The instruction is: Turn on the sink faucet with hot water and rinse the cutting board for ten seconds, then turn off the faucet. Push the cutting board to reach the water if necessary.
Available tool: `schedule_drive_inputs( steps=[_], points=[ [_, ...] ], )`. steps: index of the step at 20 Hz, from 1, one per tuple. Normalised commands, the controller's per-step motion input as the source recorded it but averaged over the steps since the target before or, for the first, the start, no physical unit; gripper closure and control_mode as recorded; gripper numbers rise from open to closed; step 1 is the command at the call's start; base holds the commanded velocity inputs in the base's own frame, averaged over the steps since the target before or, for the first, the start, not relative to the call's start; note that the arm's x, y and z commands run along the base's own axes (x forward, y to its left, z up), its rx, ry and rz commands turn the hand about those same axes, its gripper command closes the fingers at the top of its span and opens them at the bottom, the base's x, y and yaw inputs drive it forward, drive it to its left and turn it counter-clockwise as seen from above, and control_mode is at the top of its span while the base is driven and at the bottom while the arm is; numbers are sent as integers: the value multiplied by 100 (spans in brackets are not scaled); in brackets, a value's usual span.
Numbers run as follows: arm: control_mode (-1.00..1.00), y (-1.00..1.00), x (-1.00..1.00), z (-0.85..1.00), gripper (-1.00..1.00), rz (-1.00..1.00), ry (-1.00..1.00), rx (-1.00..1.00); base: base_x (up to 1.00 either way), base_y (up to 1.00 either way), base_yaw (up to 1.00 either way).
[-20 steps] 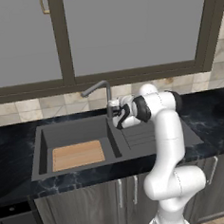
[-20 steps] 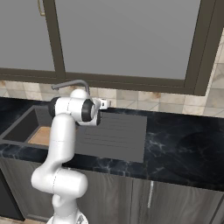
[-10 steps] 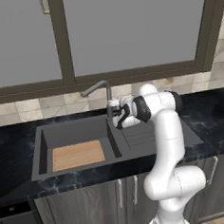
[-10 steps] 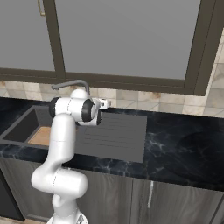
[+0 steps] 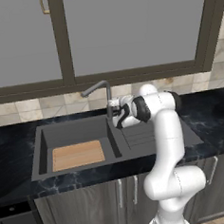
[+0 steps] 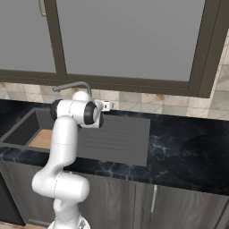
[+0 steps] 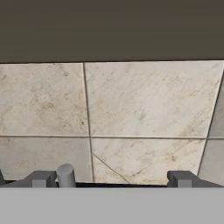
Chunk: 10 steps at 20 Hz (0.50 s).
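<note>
Left base view. At centre frame we saw the gripper (image 5: pixel 114 104) held against the base of the sink faucet (image 5: pixel 106 94), whose post rose to an angled spout reaching left and slightly down. The cutting board (image 5: pixel 78 154) lay flat on the floor of the sink (image 5: pixel 40 148), in the lower left of the frame. No water ran from the spout, so we judged the step in hand to be opening the faucet to hot. The spout appeared to end above or just beyond the board's far edge; we could not tell whether a stream would strike it.

Right base view. The gripper (image 6: pixel 107 105) sat left of centre, just right of the faucet post (image 6: pixel 89 91) and mostly hidden behind the arm. A corner of the board (image 6: pixel 44 139) showed at the left edge. The finger spacing could not be read here.

Hand view. Two finger tips (image 7: pixel 43 179) stood well apart at the bottom of the frame, facing the beige wall tiles (image 7: pixel 144 105). A small grey cylinder (image 7: pixel 66 176), which we took for the faucet lever, rose just beside the left tip, inside the gap. To do the step well, we judged that the tip should stay against this lever and sweep it steadily toward hot, without slipping off its rounded end.
</note>
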Motion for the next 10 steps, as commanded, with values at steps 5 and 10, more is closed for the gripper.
schedule_drive_inputs(
  steps=[5,10],
  points=[
    [-100,0,8,0,-100,0,0,0,0,0,0],
    [-100,0,5,0,-100,0,0,0,0,0,0]
  ],
)
